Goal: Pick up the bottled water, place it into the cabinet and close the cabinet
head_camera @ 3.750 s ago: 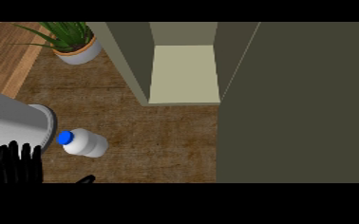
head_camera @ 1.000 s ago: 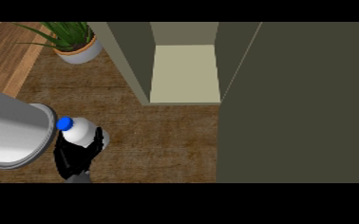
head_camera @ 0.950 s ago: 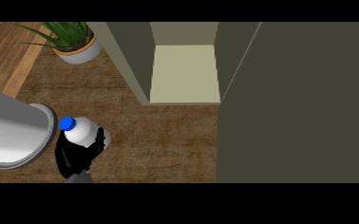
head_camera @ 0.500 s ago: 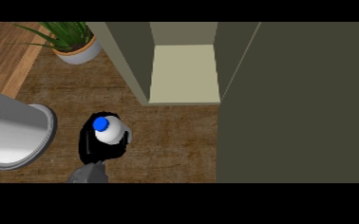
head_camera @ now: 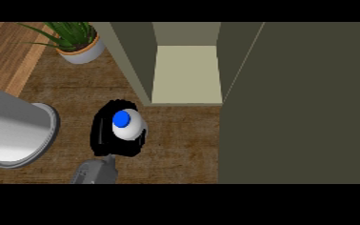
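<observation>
The bottled water (head_camera: 131, 127) is seen from above, standing upright, with its blue cap (head_camera: 122, 119) on a white body. My left hand (head_camera: 104, 136) is curled round it and holds it over the wooden counter (head_camera: 183, 133), with the grey forearm (head_camera: 95, 171) coming in from the lower edge. The bottle is just left of and in front of the cabinet's open compartment (head_camera: 186, 74), which has a pale floor. The cabinet door (head_camera: 292, 105) is swung open and fills the right side. My right hand does not show.
A large grey metal pot (head_camera: 21, 133) stands at the left edge, close to the hand. A potted plant (head_camera: 77, 45) sits at the back left beside a wooden board (head_camera: 17, 59). The cabinet's left wall (head_camera: 134, 57) rises just behind the bottle.
The left hand closed round the bottle beside the pot, kept it upright and carried it to the right, towards the cabinet's opening.
</observation>
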{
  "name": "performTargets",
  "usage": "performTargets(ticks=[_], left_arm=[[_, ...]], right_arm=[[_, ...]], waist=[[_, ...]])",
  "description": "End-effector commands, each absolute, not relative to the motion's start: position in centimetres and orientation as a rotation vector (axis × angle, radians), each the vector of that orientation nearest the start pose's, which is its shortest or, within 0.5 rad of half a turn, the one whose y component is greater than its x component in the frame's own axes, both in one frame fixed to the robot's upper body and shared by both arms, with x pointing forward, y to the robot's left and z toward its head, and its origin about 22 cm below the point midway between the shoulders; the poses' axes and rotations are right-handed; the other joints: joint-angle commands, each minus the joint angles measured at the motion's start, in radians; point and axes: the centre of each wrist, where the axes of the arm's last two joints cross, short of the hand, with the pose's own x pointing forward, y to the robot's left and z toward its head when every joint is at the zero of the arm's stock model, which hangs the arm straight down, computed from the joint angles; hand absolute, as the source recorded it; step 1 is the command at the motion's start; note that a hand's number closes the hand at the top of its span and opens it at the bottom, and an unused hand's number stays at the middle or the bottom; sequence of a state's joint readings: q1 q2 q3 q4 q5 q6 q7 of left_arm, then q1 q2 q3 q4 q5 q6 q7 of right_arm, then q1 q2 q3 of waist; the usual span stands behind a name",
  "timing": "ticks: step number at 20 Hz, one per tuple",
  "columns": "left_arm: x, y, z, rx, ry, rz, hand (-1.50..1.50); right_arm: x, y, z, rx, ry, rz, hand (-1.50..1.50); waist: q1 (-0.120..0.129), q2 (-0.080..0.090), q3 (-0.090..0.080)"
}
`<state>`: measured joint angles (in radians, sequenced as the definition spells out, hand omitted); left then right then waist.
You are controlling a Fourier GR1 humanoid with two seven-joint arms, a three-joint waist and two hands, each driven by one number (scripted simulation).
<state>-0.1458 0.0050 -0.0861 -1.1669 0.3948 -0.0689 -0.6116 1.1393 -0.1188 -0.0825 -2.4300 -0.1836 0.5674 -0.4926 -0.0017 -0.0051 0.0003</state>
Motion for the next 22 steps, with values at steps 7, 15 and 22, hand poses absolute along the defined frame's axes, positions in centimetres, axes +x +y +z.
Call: performTargets(ticks=[7, 15, 22], left_arm=[[25.2, 11.3, 2.5, -0.447, -1.883, 0.166, 1.5], [25.5, 5.9, 10.2, -0.399, -1.889, 0.152, 1.5], [28.6, 2.7, 11.4, -0.265, -1.929, 0.168, 1.5]], right_arm=[[0.7, -28.1, 13.0, 0.161, -1.916, 0.218, -1.5], [1.5, -29.3, 10.9, 0.144, -1.93, 0.19, -1.5], [2.2, -30.0, 11.6, 0.166, -1.913, 0.235, -1.5]], waist=[[-0.003, 0.002, 0.0], [-0.011, 0.003, 0.001], [-0.023, 0.01, 0.0]])
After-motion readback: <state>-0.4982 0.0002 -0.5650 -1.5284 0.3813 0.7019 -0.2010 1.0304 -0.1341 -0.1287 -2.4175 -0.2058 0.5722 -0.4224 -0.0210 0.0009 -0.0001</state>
